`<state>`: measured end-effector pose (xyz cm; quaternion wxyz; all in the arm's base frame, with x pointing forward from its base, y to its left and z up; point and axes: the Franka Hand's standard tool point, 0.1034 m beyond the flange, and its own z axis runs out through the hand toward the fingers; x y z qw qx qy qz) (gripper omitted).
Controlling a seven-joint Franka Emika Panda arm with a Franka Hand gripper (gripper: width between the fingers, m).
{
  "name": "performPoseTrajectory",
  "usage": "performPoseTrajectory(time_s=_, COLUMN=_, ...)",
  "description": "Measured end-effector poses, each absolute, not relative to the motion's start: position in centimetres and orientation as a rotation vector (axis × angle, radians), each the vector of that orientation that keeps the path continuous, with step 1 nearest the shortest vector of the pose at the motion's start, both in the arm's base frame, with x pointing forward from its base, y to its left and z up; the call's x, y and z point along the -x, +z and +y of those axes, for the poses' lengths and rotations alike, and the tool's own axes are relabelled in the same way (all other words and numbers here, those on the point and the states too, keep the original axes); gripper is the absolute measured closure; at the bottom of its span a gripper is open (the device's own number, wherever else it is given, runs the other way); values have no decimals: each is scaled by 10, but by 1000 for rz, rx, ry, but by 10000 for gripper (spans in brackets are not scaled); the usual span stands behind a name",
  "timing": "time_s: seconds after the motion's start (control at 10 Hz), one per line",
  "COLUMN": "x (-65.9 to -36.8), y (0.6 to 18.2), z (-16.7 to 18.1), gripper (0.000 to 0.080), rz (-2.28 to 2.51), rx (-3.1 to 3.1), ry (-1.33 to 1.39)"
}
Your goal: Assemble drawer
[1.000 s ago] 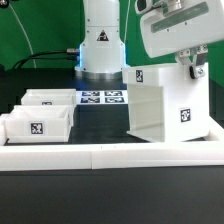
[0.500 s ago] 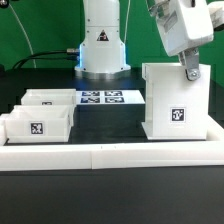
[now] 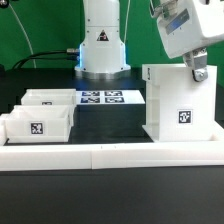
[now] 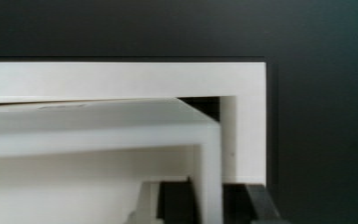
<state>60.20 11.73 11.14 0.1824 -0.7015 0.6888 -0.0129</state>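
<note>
Exterior view, end effector clamped on housing wall, square black-and-white tags on housing and both trays.

We see the tall white boxy plastic housing upright at the exterior view's right, just behind the long low white bar; the two-finger gripper clasps its top edge; two small white open-top trays sit close together at the left.
</note>
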Motion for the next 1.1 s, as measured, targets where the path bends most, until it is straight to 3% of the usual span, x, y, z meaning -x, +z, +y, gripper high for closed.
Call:
performPoseTrajectory(time_s=0.4, x=-627, y=113, z=116, gripper=755, rz=1937, rx=1956, ry=-52)
performPoseTrajectory(time_s=0.9, x=-632, y=111, z=116, gripper=755, rz=1951, rx=1952, ry=-14)
performPoseTrajectory(time_s=1.0, x=-632, y=111, z=116, gripper=705, rz=1946, rx=1957, ry=-15)
performPoseTrajectory(time_s=1.1, x=-632, y=110, z=116, gripper=705, rz=1945, rx=1959, ry=-15)
